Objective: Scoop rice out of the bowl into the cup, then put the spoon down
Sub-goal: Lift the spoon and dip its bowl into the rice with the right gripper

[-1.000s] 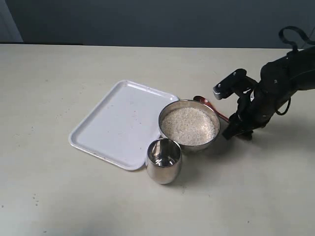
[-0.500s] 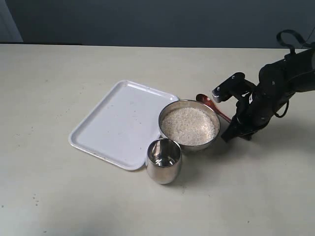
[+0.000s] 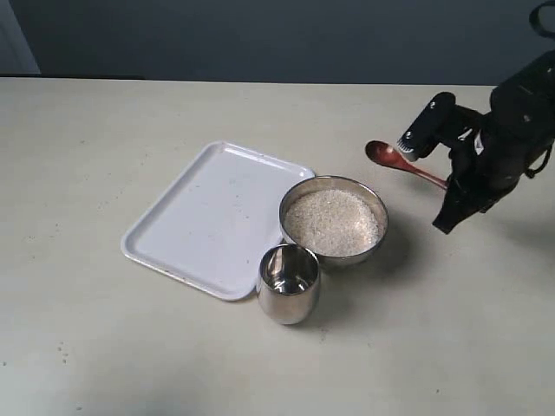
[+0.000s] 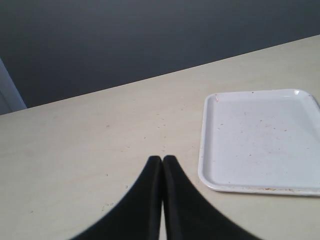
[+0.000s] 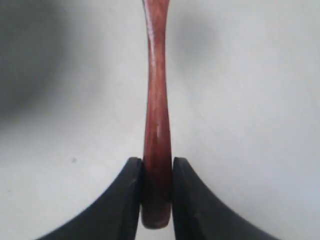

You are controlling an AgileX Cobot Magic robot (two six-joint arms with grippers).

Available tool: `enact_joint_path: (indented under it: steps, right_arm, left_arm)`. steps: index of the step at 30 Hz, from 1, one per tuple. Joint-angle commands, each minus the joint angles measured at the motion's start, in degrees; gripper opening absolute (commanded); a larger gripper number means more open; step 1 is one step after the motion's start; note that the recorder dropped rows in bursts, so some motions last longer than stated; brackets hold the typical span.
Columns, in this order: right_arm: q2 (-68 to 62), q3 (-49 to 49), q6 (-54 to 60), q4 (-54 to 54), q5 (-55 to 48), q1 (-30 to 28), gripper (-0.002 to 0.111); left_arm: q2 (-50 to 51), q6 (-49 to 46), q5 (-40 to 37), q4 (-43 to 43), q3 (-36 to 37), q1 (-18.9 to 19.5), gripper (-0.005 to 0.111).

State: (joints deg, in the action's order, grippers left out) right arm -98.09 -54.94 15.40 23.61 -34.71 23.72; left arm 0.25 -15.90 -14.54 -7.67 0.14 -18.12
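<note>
The steel bowl (image 3: 334, 220) stands mid-table, heaped with white rice (image 3: 333, 222). Touching its near left side is the small steel cup (image 3: 288, 282), upright. My right gripper (image 3: 449, 206) is shut on the end of the reddish-brown spoon's handle (image 5: 157, 125). It holds the spoon (image 3: 401, 161) in the air, above and to the right of the bowl, with the oval bowl end pointing left. The left gripper (image 4: 162, 159) shows only in its wrist view, shut on nothing above the bare table beside the tray.
A white tray (image 3: 214, 217) lies left of the bowl and cup, flat and holding nothing; its corner (image 4: 260, 140) also shows in the left wrist view. A dark wall runs along the table's far edge.
My right gripper has lifted the spoon off the table behind the bowl and carried it up and to the right. Bowl, cup and tray have not moved.
</note>
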Motion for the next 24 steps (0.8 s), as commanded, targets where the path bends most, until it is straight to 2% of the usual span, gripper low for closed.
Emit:
enact_joint_path:
  steps: [1, 6, 12, 13, 17, 24]
  right_arm:
    - [5.3, -0.2, -5.0, 10.3, -4.8, -0.3, 0.0]
    - [8.9, -0.2, -6.0, 18.9, -12.9, 3.9, 0.0]
    - [9.0, -0.2, -6.0, 32.3, -22.7, 16.8, -0.001]
    - [9.0, -0.2, -6.6, 35.6, -24.4, 20.9, -0.001]
    - [8.3, -0.2, -7.6, 37.2, -28.4, 28.4, -0.001]
    - [0.9, -0.2, -9.1, 39.6, -29.8, 31.7, -0.001]
  left_arm:
    - [-0.2, 0.3, 0.9, -0.4, -0.1, -0.3, 0.001]
    - [-0.2, 0.3, 0.9, -0.4, -0.1, -0.3, 0.001]
    - [-0.2, 0.3, 0.9, -0.4, -0.1, -0.3, 0.001]
    - [-0.2, 0.3, 0.9, -0.4, -0.1, -0.3, 0.001]
    - [-0.2, 0.3, 0.9, -0.4, -0.1, -0.3, 0.001]
    - [-0.2, 0.3, 0.9, -0.4, -0.1, -0.3, 0.001]
